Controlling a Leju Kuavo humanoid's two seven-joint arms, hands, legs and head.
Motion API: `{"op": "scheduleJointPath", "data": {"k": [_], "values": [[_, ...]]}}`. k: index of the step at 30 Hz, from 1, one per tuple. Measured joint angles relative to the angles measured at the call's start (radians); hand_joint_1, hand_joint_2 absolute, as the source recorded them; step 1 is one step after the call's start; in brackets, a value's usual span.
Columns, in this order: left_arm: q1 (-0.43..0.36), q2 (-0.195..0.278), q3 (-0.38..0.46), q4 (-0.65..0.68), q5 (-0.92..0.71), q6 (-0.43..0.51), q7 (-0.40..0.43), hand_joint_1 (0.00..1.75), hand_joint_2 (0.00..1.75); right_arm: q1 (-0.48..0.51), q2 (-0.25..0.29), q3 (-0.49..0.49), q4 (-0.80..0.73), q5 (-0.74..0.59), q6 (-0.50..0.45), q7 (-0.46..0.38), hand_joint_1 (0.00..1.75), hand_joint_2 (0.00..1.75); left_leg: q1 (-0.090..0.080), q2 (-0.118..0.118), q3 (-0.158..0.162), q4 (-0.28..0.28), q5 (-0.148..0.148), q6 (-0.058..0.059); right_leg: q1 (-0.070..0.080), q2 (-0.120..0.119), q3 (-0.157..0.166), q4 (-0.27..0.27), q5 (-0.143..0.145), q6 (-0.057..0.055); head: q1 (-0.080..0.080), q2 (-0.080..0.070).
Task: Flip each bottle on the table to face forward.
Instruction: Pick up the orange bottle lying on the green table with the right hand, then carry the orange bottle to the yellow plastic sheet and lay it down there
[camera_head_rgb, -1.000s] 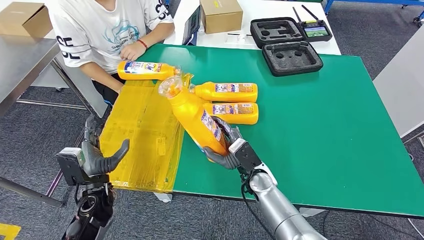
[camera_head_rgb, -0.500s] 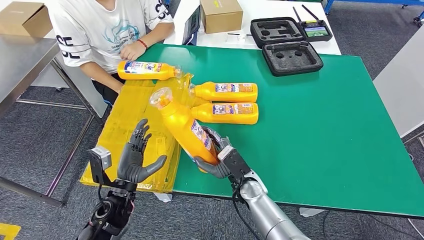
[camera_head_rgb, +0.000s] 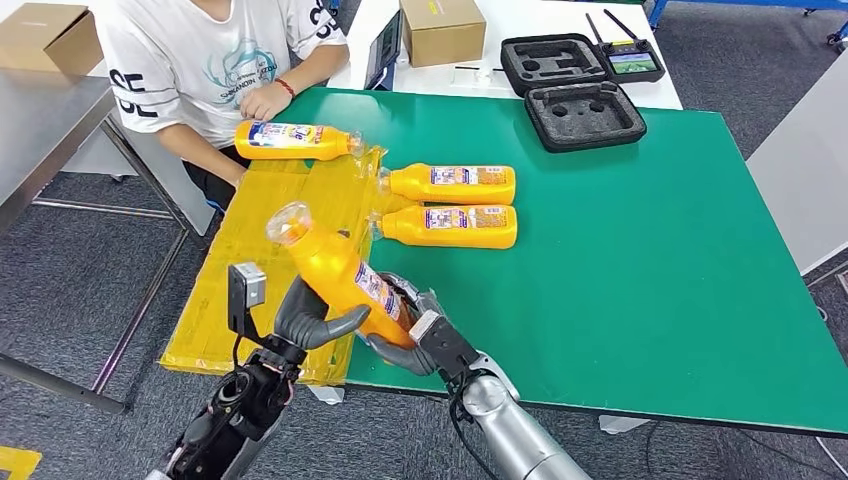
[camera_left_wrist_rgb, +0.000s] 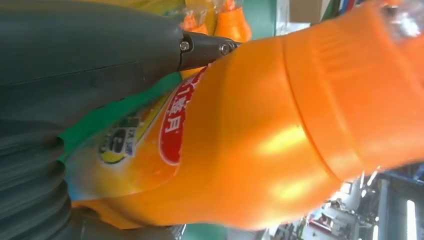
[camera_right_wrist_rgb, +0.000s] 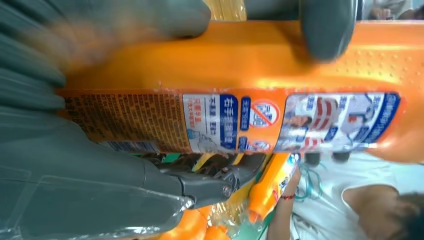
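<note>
Since a second ago my left hand (camera_head_rgb: 305, 322) has moved right to cup the tilted orange plastic bottle (camera_head_rgb: 335, 270) that my right hand (camera_head_rgb: 410, 335) grips by its base; handover for flipping looks imminent.

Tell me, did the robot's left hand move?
Yes. The left hand moved right from beside the table's edge, now touching the held bottle.

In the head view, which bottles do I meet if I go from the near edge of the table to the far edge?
Held bottle in the right hand → lower lying bottle → upper lying bottle → far bottle near the person's hand.
</note>
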Motion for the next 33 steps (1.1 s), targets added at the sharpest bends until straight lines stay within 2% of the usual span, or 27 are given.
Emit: {"op": "scheduleJointPath", "data": {"k": [14, 26, 27, 28, 30, 31, 33], "values": [[-0.077, -0.009, -0.033, 0.132, 0.072, -0.052, -0.012, 0.00, 1.75, -0.019, 0.005, 0.020, 0.047, 0.049, -0.016, 0.001, 1.75, 1.75, 0.000, 0.000, 0.000, 0.000, 0.000, 0.000, 0.000, 0.000, 0.000, 0.000, 0.000, 0.000, 0.000, 0.000], [-0.087, -0.013, -0.035, 0.159, 0.086, -0.068, -0.015, 0.00, 1.75, -0.032, 0.007, 0.021, 0.076, 0.048, -0.016, 0.001, 1.75, 1.75, 0.000, 0.000, 0.000, 0.000, 0.000, 0.000, 0.000, 0.000, -0.001, 0.000, 0.000, 0.000, 0.000, 0.000], [-0.087, -0.013, -0.035, 0.159, 0.095, -0.075, -0.017, 0.10, 1.75, -0.033, 0.007, 0.021, 0.079, 0.048, -0.017, 0.001, 1.75, 1.75, 0.000, 0.000, 0.000, 0.000, 0.000, 0.000, 0.000, 0.000, -0.001, 0.000, 0.000, 0.000, 0.000, 0.000], [-0.088, -0.013, -0.034, 0.159, 0.106, -0.084, -0.020, 0.47, 1.75, -0.035, 0.007, 0.021, 0.082, 0.049, -0.017, 0.000, 1.75, 1.75, 0.000, 0.000, 0.000, 0.000, 0.000, 0.000, 0.000, 0.000, -0.001, 0.000, 0.000, 0.000, 0.000, 0.000], [-0.089, -0.013, -0.034, 0.159, 0.128, -0.100, -0.026, 1.34, 1.75, -0.040, 0.007, 0.023, 0.092, 0.053, -0.021, -0.003, 1.75, 1.75, 0.000, 0.000, 0.000, 0.000, 0.000, 0.000, 0.000, 0.000, -0.001, 0.000, 0.000, 0.000, 0.000, 0.000], [-0.091, -0.013, -0.033, 0.159, 0.139, -0.109, -0.029, 1.68, 1.75, -0.044, 0.008, 0.024, 0.098, 0.057, -0.024, -0.004, 1.75, 1.75, 0.000, 0.000, 0.000, 0.000, 0.000, 0.000, 0.000, 0.000, -0.001, 0.000, 0.000, 0.000, 0.000, 0.000], [-0.092, -0.013, -0.032, 0.159, 0.159, -0.127, -0.036, 1.75, 1.75, -0.053, 0.009, 0.026, 0.110, 0.062, -0.031, -0.008, 1.75, 1.75, 0.000, 0.000, 0.000, 0.000, 0.000, 0.000, 0.000, 0.000, -0.001, 0.000, 0.000, 0.000, 0.000, 0.000]]}}
